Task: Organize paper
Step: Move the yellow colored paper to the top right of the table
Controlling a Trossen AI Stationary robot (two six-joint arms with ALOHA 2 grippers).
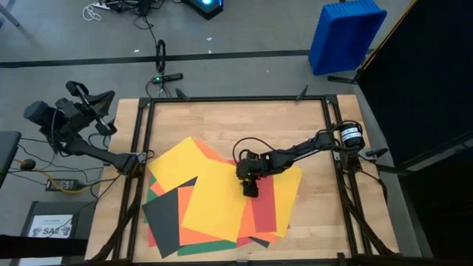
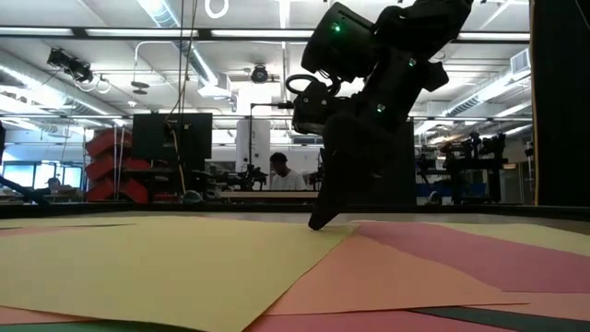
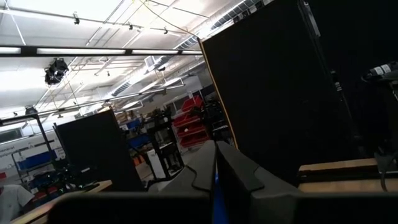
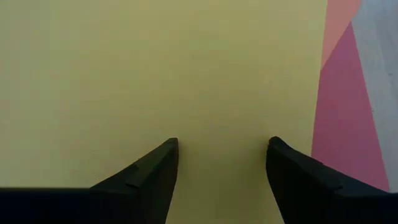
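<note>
Coloured matte paper, many large thin rectangular sheets [image 1: 214, 203], is found fanned in a loose overlapping pile across the near half of the pale wooden table top [image 1: 222, 118]. Yellow sheets lie uppermost; orange, red and green edges show beneath, and a dark grey sheet [image 1: 166, 214] is lapped over the pile's left side.

Right gripper [image 1: 250, 188]: positioned over the middle of the pile, fingers spread apart, nothing held between them. In the right wrist view both dark fingertips [image 4: 155, 171] are seen pointed down at the top yellow sheet [image 4: 155, 68], with a red sheet [image 4: 345, 124] beside it. In the low view one tip is seen at, or just above, the paper; actual contact cannot be confirmed.

Left gripper [image 3: 214, 180]: parked off the table's left edge, fingers pressed together, empty, aimed into the room.

Black metal frame [image 1: 236, 98]: set around the table's edge.

Risk noted: a flat sheet offers no raised edge, so a pinch from above is judged likely to slip, crease the yellow sheet, or drag several sheets together. Excess downward pressure would be expected to shift the whole pile.
</note>
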